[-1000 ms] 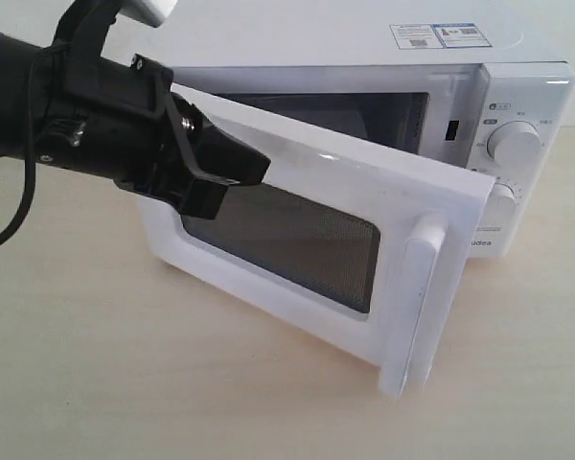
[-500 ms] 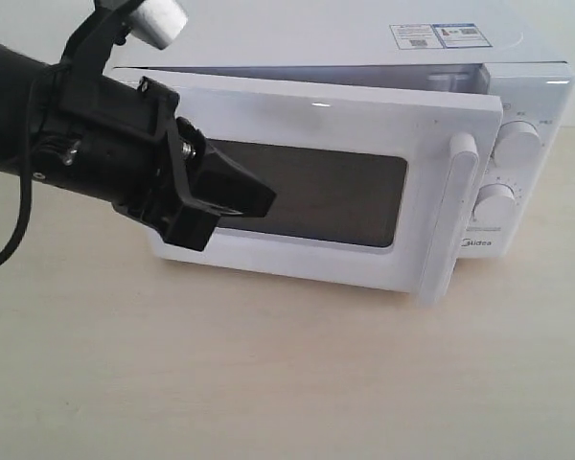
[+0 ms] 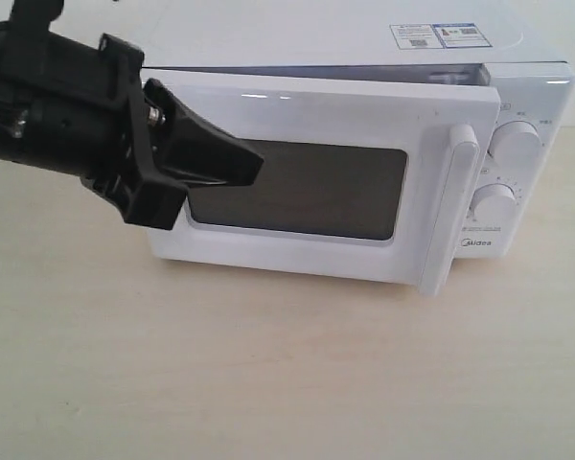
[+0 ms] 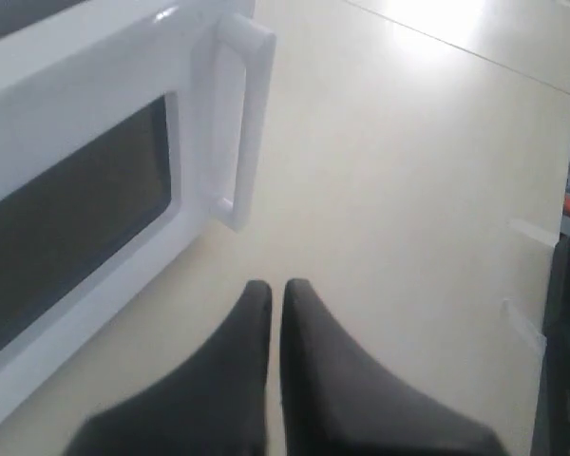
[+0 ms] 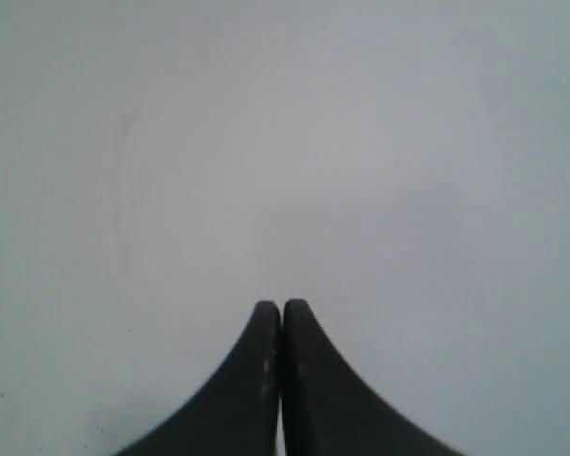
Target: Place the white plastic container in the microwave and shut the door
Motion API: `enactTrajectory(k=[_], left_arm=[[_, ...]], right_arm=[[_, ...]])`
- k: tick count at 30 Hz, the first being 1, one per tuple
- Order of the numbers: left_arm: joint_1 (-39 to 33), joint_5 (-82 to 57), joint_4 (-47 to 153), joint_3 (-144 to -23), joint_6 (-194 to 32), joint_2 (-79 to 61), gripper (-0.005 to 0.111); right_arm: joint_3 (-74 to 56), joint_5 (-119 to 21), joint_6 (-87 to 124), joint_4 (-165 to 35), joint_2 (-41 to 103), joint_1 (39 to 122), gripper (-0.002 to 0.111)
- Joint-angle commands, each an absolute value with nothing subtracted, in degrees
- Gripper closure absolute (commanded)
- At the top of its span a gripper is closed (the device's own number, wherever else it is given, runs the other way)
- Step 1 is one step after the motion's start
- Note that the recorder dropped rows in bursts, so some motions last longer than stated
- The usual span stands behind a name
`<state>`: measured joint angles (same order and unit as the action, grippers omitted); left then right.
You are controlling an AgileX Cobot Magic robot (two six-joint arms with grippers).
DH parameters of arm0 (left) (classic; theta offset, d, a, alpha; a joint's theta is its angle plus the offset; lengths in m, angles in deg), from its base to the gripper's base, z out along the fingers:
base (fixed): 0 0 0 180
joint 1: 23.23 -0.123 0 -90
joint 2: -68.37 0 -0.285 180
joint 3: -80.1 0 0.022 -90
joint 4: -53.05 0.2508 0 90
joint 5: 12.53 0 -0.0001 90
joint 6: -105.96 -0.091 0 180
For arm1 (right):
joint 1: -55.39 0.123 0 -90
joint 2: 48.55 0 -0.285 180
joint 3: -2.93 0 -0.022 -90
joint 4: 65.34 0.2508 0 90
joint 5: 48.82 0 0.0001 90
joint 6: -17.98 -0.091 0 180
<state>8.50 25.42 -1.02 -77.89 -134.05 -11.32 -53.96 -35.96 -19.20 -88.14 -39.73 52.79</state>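
Resting on the pale wooden table (image 3: 268,374), the microwave (image 3: 364,48) fills the upper right of the exterior view; it is the biggest thing here and it stands square and undisturbed. Its door (image 3: 345,105) lies almost flat against the body; on the handle side the edge seems to stand slightly proud of the control panel, so I judge it nearly shut but perhaps not latched. The dark window (image 3: 316,192) shows nothing through it; the long bar handle (image 3: 450,206) is untouched.

The left gripper (image 3: 254,163) hangs in front of the hinge-side half of the door with its two black fingers pressed together and nothing between them; in the left wrist view the tips point toward the handle with bare table between them and the door, so they appear just beside it and not pushing. The right gripper (image 5: 281,309) is absent from the exterior view; its own camera shows its fingers likewise pressed together and empty, against a blank pale surface.

The white plastic container appears in no view: not on the table, not in either gripper; it is most likely inside, behind the window. By that reading the loading is done and the closing is almost done; what is left is a last press on the door to seat it.
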Motion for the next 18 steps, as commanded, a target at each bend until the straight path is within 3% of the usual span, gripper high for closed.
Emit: enactTrajectory(k=[1,9,18], left_arm=[[8.8,23.9,-1.1,-78.4,-134.0,-9.0,0.102],[8.8,23.9,-1.1,-78.4,-134.0,-8.4,0.102],[8.8,24.3,-1.1,-78.4,-133.6,-8.4,0.102]], right_arm=[[-42.5,-49.4,-33.2,-96.9,-34.3,52.5,0.108],[-37.3,-59.9,-29.6,-94.2,-22.6,52.5,0.108],[-37.6,-72.7,-29.3,-86.6,-20.5,52.5,0.108]])
